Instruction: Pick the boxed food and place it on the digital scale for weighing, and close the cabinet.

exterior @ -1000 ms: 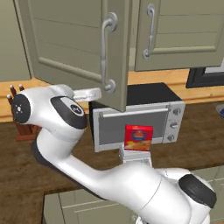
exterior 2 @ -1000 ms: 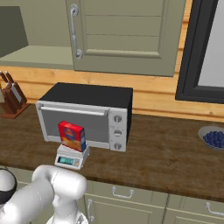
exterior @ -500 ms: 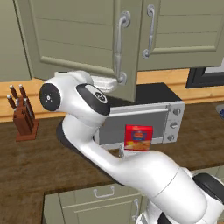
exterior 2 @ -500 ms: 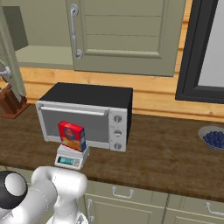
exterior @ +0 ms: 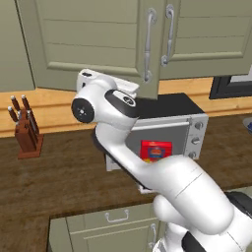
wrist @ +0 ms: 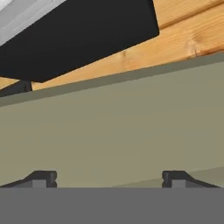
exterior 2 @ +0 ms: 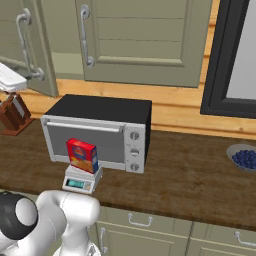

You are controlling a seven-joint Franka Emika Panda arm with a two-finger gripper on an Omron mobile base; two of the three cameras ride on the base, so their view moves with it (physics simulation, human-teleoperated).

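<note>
The boxed food [exterior 2: 82, 155] stands on the digital scale [exterior 2: 80, 181].

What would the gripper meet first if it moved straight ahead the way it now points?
Most likely the green cabinet door. In the hand view, the open gripper faces that panel squarely and close up, though exact depth is unclear. The toaster oven lies off beyond it.
</note>
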